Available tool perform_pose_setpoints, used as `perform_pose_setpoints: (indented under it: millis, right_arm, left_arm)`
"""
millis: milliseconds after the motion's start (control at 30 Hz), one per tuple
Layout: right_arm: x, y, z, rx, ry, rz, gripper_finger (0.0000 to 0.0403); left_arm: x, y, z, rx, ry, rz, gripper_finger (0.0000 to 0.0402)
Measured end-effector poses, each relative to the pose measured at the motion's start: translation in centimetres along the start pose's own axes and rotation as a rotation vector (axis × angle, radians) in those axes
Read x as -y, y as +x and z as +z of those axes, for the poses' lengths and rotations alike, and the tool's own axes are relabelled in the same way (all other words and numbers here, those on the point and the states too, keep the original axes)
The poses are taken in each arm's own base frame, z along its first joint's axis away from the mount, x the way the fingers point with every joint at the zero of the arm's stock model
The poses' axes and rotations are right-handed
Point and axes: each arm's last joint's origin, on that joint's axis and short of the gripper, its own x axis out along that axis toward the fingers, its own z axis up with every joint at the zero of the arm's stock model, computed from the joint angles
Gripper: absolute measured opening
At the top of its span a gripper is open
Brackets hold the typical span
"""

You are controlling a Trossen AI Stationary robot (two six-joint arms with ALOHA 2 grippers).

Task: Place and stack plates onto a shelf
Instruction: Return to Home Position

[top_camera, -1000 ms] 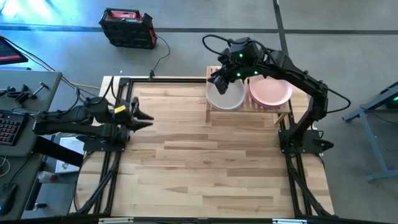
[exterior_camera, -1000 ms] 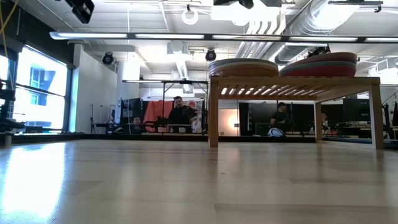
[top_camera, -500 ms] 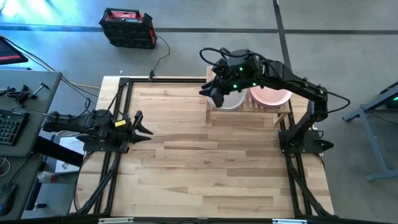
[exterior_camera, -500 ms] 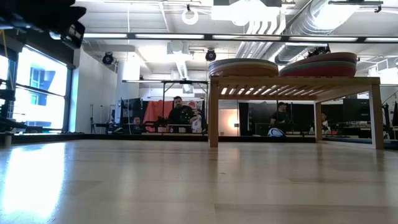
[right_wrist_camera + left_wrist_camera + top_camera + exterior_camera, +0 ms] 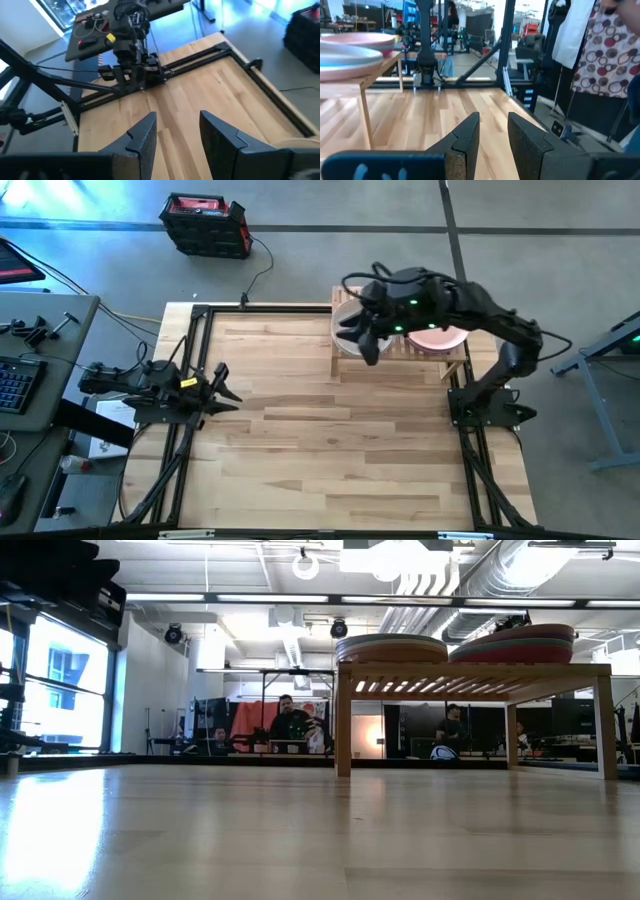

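High view: right hand [image 5: 359, 340] hangs empty, fingers spread, with the plates [image 5: 437, 338] stacked on the shelf [image 5: 470, 670] right beneath and beside it. I'd lift straight up before tucking home so nothing clips them. Left hand [image 5: 222, 381], also spread, waits far across the tabletop [image 5: 330, 440].

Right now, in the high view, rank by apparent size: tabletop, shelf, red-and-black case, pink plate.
1. tabletop
2. shelf
3. red-and-black case
4. pink plate; the right arm hides part of the plate.
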Motion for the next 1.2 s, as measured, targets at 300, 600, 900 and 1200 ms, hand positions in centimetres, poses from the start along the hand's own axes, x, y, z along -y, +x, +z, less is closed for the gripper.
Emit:
perform_pose_setpoints:
  millis: [300, 600, 900, 1200]
  right_arm:
    - [-1.1, -7.4, -1.4, 0.052, -0.075, -0.058, 0.013]
    - [-0.7, -11.4, -6.0, 0.076, -0.161, -0.134, 0.013]
    - [1.7, -11.8, -13.1, 0.213, -0.215, 0.158, 0.013]
    - [4.1, -8.0, -21.0, 0.122, -0.239, 0.181, 0.013]
  left_arm:
    - [0.0, 0.0, 0.1, 0.011, -0.029, -0.013, 0.009]
    - [0.0, 0.0, 0.1, 0.008, -0.217, -0.013, 0.009]
    - [0.0, 0.0, -0.1, -0.008, -0.375, -0.009, 0.009]
    - [0.0, 0.0, -0.5, -0.052, -0.338, 0.002, 0.009]
